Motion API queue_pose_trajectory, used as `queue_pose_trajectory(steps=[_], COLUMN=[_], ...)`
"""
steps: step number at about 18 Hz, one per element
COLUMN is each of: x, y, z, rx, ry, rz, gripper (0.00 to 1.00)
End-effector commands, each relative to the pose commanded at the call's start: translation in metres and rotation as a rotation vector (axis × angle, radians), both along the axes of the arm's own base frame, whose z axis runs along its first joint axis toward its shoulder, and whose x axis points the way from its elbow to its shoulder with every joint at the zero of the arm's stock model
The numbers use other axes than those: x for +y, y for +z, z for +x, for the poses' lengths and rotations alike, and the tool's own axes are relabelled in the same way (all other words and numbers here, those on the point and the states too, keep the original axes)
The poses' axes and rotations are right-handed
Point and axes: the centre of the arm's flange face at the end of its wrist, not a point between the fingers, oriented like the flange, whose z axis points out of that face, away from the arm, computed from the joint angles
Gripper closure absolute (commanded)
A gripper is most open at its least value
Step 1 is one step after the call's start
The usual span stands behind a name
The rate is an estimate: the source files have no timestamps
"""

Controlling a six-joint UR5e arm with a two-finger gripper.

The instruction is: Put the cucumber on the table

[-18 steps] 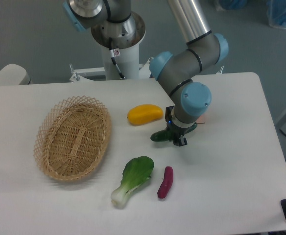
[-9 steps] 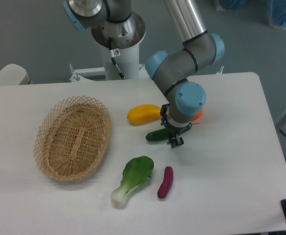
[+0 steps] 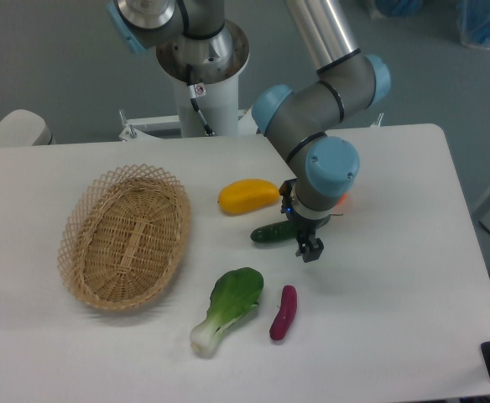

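The counter [image 3: 396, 277] carries a basket [image 3: 126, 237] at the left, then bok choy [image 3: 228, 308], a yellow fruit [image 3: 247, 196] and a purple vegetable [image 3: 284, 312]. The cucumber [image 3: 273, 232] lies flat on the counter below the fruit, apparently set down. The gripper [image 3: 306, 243] hangs at its right end; whether the jaws are parted I cannot tell (too small). Best lift straight up, so nothing rolls.

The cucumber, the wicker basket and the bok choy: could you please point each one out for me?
cucumber [image 3: 270, 233], fixed camera, its visible left half.
wicker basket [image 3: 70, 235], fixed camera, left rim.
bok choy [image 3: 235, 295], fixed camera, green leaf.
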Motion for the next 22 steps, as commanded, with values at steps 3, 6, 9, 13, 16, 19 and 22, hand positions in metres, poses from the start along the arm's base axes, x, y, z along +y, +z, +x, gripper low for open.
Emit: queue_pose_trajectory(steps=[3,6,9,13,16,19,22], x=[0.002,0.01,0.018,0.033,0.041,0.049,0.061], y=[0.012,0.025,0.041,0.05,0.057,0.063,0.065], z=[-0.011,-0.022,-0.035,-0.05,-0.063,-0.075,-0.079], rx=[0.021,0.046,0.068,0.048,0.051,0.054,0.064], ry=[0.005,0.004,0.005,0.05,0.066,0.08,0.114], rz=[0.013,0.025,0.042,0.025,0.037,0.036,0.041], gripper=[0.0,0.0,0.0,0.0,0.0,0.0,0.0])
